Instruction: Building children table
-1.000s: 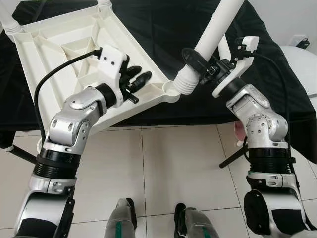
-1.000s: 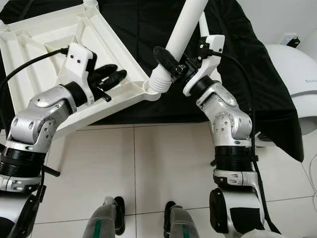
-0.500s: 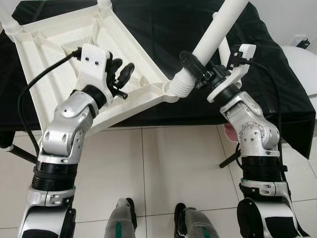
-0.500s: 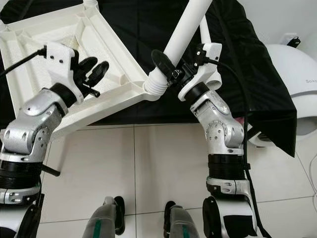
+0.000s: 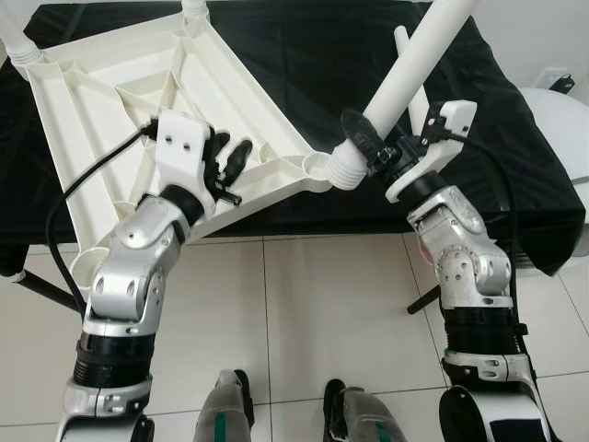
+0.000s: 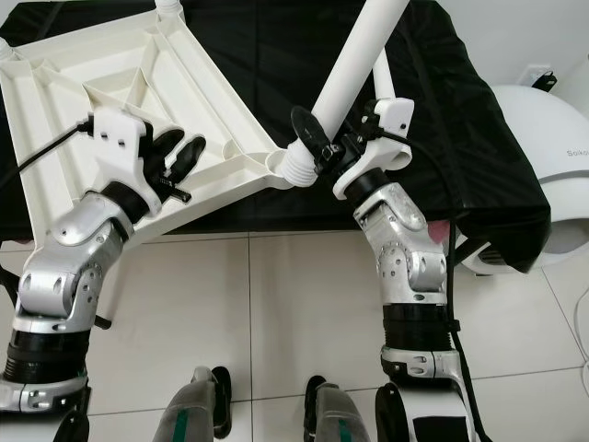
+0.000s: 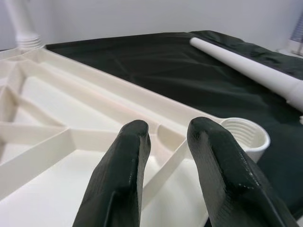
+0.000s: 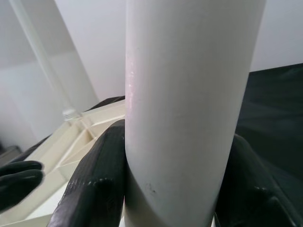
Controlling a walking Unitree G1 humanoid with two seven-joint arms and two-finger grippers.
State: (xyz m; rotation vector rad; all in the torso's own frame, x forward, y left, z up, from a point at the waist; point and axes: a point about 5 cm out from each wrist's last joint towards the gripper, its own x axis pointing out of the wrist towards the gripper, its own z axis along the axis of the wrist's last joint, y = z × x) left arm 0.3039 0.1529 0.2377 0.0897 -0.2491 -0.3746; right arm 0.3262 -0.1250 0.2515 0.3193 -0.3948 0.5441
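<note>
Head stereo pair set high, wrist cameras set close.

The scene is viewed forward and downward by both eye views, which share the upturned tabletop and both arms. The tabletop's ribs are seen at close range along the left gripper; the table leg is seen very near from the right wrist.

Your left arm bends at the elbow and reaches up and forward, its wrist tilted so the left gripper points ahead and to the right, jaws slightly parted with nothing between them. Your right arm rises nearly straight from the shoulder, the wrist cocked inward, and the right gripper has its jaws clamped around a white tube. Both feet stand below.
</note>
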